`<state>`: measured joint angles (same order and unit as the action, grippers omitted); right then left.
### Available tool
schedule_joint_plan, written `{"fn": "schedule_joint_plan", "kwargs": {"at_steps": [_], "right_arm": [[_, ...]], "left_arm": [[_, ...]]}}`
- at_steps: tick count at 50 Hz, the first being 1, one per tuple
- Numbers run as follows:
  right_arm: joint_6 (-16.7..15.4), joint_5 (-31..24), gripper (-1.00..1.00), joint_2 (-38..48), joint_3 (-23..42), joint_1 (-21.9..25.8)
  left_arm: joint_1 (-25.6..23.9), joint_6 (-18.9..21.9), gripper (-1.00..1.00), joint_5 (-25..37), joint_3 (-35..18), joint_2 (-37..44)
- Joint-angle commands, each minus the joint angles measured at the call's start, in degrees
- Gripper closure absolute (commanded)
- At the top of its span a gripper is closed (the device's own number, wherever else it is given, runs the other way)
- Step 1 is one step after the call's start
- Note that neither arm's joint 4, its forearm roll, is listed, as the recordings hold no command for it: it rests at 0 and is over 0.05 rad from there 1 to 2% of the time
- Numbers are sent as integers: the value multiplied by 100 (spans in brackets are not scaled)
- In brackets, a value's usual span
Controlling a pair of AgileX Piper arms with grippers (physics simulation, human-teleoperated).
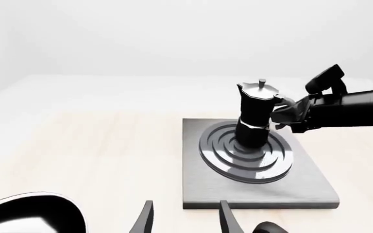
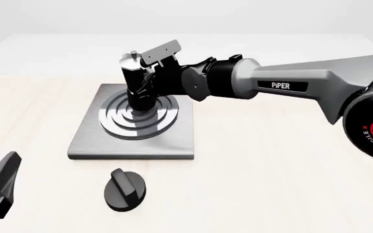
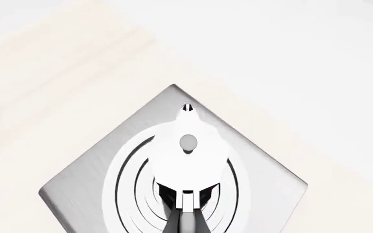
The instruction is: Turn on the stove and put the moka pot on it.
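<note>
The moka pot (image 2: 134, 80) stands upright on the centre of the black rings of the stove (image 2: 134, 141). It is black with a shiny lid (image 3: 188, 145). My right gripper (image 2: 150, 81) reaches in from the right and is shut on the pot's handle side; the left wrist view shows that gripper (image 1: 282, 114) against the pot (image 1: 254, 114). The round black knob (image 2: 125, 189) lies on the table in front of the stove plate. My left gripper (image 1: 186, 219) hovers open near the table's front left, well short of the stove (image 1: 258, 189), holding nothing.
The right arm (image 2: 290, 85) stretches across the right half of the table, above its surface. The pale wooden tabletop (image 2: 271, 170) runs around the stove on all sides.
</note>
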<state>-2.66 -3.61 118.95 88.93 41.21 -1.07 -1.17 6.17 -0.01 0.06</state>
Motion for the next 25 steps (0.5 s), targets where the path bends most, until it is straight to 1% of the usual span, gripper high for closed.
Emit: {"fn": "schedule_joint_plan", "kwargs": {"at_steps": [1,13,25], "right_arm": [[147,66,100,253,309,100],[77,2,100,647,442,36],[20,-79,100,694,445,-12]], "left_arm": [[18,7,-100,14,0,-1],[54,13,-100,32,0,0],[27,16,-100,38,0,0]]}}
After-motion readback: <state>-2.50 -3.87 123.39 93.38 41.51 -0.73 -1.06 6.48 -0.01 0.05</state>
